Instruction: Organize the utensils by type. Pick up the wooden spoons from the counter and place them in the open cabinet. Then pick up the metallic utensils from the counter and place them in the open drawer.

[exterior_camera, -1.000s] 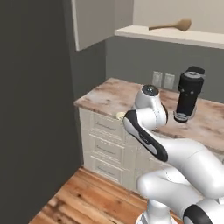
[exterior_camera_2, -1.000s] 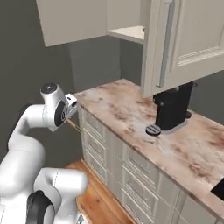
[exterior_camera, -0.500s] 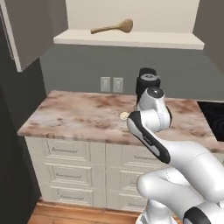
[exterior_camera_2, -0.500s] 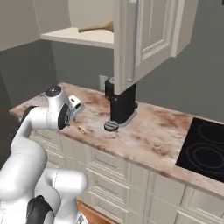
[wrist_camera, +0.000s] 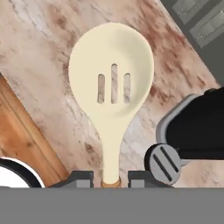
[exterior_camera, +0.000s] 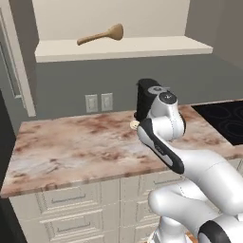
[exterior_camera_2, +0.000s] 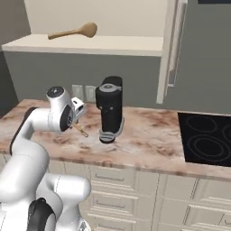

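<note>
My gripper [wrist_camera: 110,177] is shut on the handle of the smaller wooden spoon [wrist_camera: 112,94], whose pale slotted bowl points away from the hand above the counter [wrist_camera: 52,52]. From the right base, the gripper [exterior_camera_2: 77,116] hangs just left of the black coffee machine, with the spoon's brown handle [exterior_camera_2: 81,130] sticking out below. The pale bowl [exterior_camera: 134,125] peeks out behind the arm. The larger tan wooden spoon [exterior_camera: 101,34] [exterior_camera_2: 74,31] lies on the shelf of the open cabinet [exterior_camera: 128,48] [exterior_camera_2: 99,45]. The metallic utensils and the open drawer are out of view.
A black coffee machine [exterior_camera_2: 110,110] [exterior_camera: 142,97] [wrist_camera: 197,131] stands on the counter [exterior_camera_2: 144,140] close to the hand. The cabinet door [exterior_camera_2: 173,49] hangs open at the right. A black cooktop [exterior_camera_2: 205,144] lies further right. Wall outlets [exterior_camera: 98,102] sit behind.
The whole scene has shifted as the base turned to the right; the cabinet shelf is now in front. The spoon has stayed in the shut gripper.
</note>
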